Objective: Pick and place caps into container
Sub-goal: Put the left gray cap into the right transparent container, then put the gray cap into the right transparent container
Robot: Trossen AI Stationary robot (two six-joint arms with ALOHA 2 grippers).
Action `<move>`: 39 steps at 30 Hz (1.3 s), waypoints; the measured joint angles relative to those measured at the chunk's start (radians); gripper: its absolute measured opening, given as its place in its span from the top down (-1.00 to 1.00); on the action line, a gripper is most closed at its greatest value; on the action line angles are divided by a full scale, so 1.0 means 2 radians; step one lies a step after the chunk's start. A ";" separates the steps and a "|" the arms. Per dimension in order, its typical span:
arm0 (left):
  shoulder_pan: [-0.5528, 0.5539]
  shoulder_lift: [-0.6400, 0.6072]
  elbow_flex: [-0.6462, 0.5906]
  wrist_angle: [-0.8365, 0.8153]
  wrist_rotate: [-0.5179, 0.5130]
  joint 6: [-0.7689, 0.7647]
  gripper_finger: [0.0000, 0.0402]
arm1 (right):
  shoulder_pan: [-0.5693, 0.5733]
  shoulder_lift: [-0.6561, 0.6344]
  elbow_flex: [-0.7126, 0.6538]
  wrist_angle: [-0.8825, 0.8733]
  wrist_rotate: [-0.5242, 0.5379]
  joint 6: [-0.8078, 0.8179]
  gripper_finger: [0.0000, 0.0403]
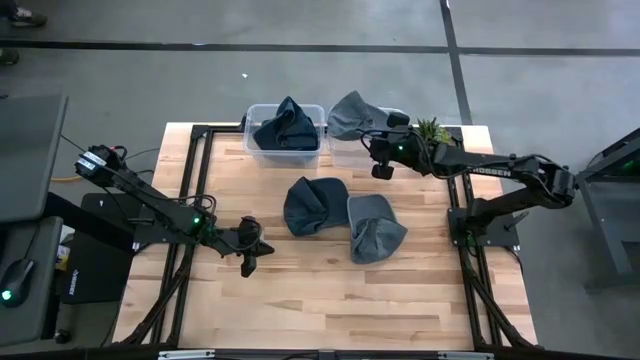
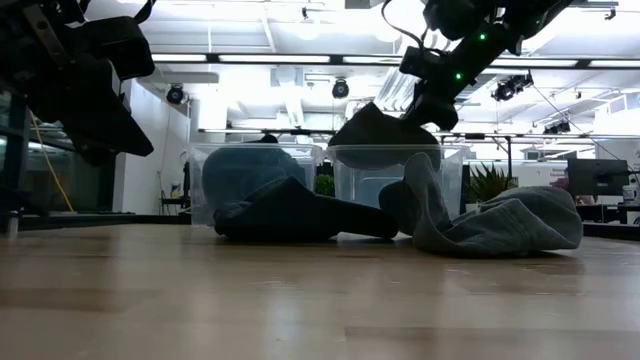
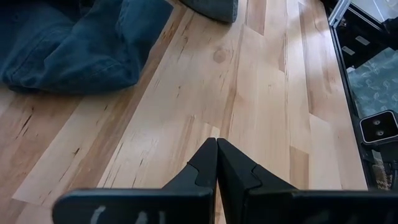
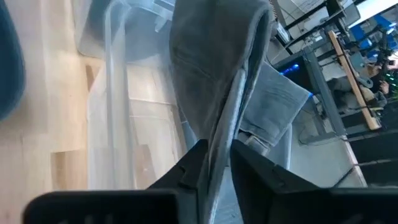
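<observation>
Four caps show in our high view: a dark one (image 1: 287,127) in the upper-centre bin (image 1: 284,150), two (image 1: 314,205) (image 1: 375,229) on the surface (image 1: 300,290) mid-frame, and a grey cap (image 1: 349,112) over the neighbouring bin (image 1: 352,152). Our right gripper (image 1: 380,150) pinches that grey cap between narrow fingers. Our left gripper (image 1: 252,248), lower left, has its fingers shut empty.

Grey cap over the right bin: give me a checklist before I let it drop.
1. Right pincer pinching grey cap: ok.
2. Cap above the right clear bin: ok, though partly over its rim.
3. That bin free of other caps: ok.
4. Left bin already holds a dark blue cap: ok.
5. Left pincer shut, clear of the bins: ok.
6. Two caps remain on the table: not ok.
</observation>
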 joint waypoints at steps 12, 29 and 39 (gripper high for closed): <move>0.000 0.000 0.000 0.000 0.001 -0.002 1.00 | 0.001 0.000 0.000 -0.015 0.010 0.014 0.53; 0.000 0.000 0.000 0.000 0.003 -0.002 1.00 | 0.033 0.000 0.000 -0.043 0.065 0.033 0.52; 0.000 0.000 0.000 0.000 0.004 -0.002 1.00 | 0.067 -0.069 0.000 -0.067 0.033 0.141 0.52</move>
